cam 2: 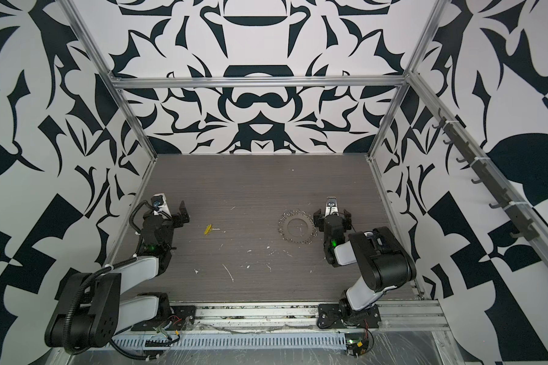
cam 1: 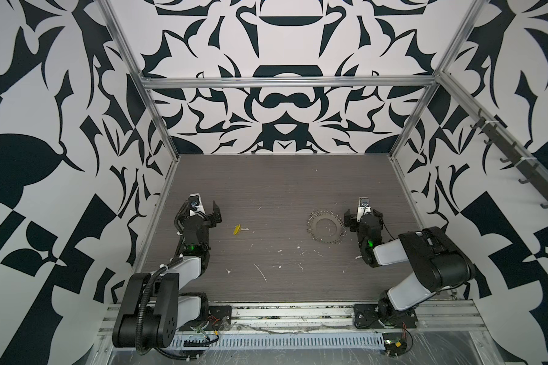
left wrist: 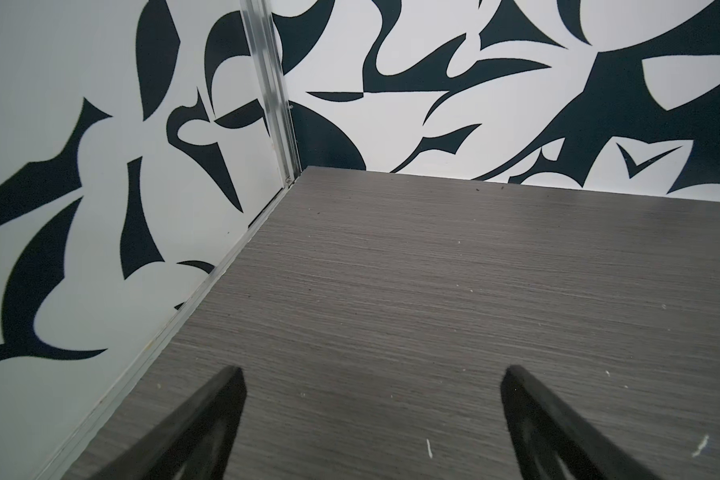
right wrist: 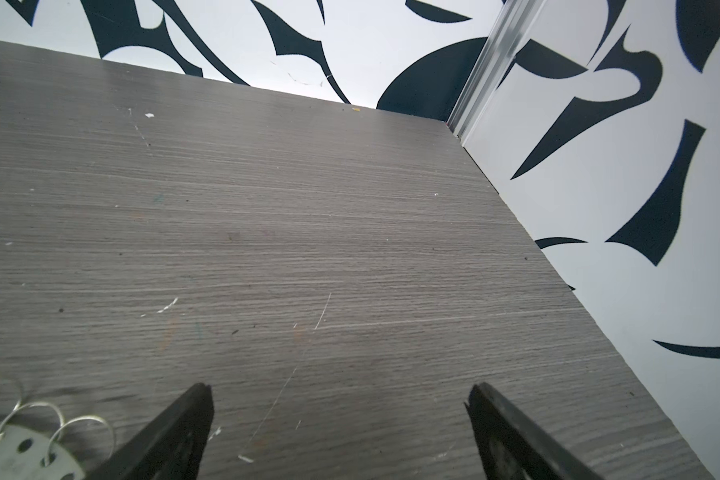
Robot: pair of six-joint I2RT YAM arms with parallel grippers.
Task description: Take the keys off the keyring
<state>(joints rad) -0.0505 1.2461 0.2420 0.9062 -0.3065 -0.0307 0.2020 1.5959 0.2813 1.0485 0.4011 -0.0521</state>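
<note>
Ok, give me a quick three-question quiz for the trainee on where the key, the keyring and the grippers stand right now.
1. True or false: the yellow key hangs on the keyring.
2. Fill in: the left gripper and the right gripper both have their jaws ___, holding nothing.
3. Which gripper is nearer the keyring? A) left B) right

Key:
1. False. The key lies on the table, apart from the keyring.
2. open
3. B
</note>
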